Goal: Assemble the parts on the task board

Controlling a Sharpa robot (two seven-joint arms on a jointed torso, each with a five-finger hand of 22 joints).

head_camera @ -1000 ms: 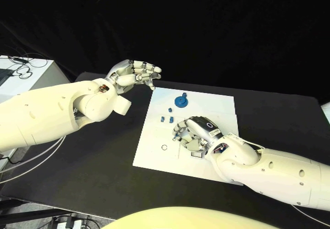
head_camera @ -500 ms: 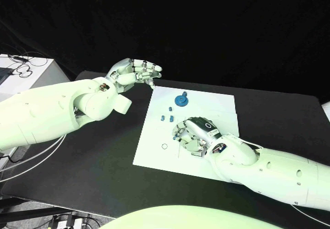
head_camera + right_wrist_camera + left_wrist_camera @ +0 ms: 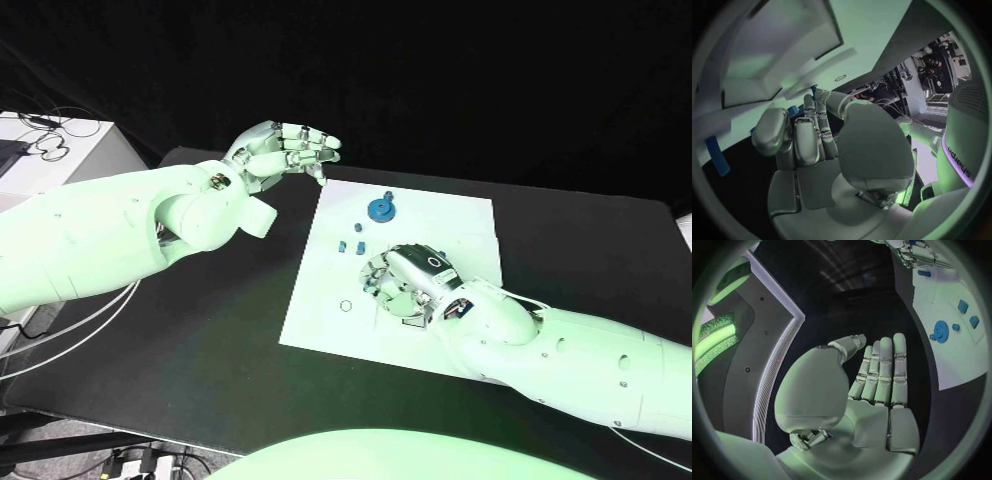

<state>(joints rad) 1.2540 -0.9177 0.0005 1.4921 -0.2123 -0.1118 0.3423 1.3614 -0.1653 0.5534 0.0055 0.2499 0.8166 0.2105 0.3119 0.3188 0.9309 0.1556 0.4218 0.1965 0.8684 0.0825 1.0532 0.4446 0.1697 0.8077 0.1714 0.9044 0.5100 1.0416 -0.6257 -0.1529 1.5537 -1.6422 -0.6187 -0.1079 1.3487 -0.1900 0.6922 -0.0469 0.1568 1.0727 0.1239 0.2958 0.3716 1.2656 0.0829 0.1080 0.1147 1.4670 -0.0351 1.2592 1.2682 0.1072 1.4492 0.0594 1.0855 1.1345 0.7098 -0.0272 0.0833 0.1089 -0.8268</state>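
1. The white board (image 3: 447, 215) is the largest thing, a flat stiff plate lying on the black table (image 3: 216, 330). The right hand (image 3: 410, 280) is held above its middle, fingers curled toward the surface. It probably slides if pushed sideways, so any pressing should go straight down.

2. The left hand (image 3: 283, 150) hangs above the table just off the board's far corner, well apart from the right hand. Its fingers lie straight and pressed together, thumb alongside, holding nothing in the left wrist view (image 3: 873, 385).

3. The round blue disc (image 3: 381, 210) sits on the board beyond the right hand's fingertips, between the two hands. It looks like light, rigid plastic with a raised centre; pinching across its rim seems safest, since the smooth face could slip.

4. The small blue pieces (image 3: 349, 246) lie just beside the right hand's fingers, toward the left hand. They look light and hard, easily flicked away, so they need a fingertip pinch on opposite sides.

5. Something blue shows at the right hand's fingertips (image 3: 792, 111); I cannot tell whether it is pinched or merely touched.
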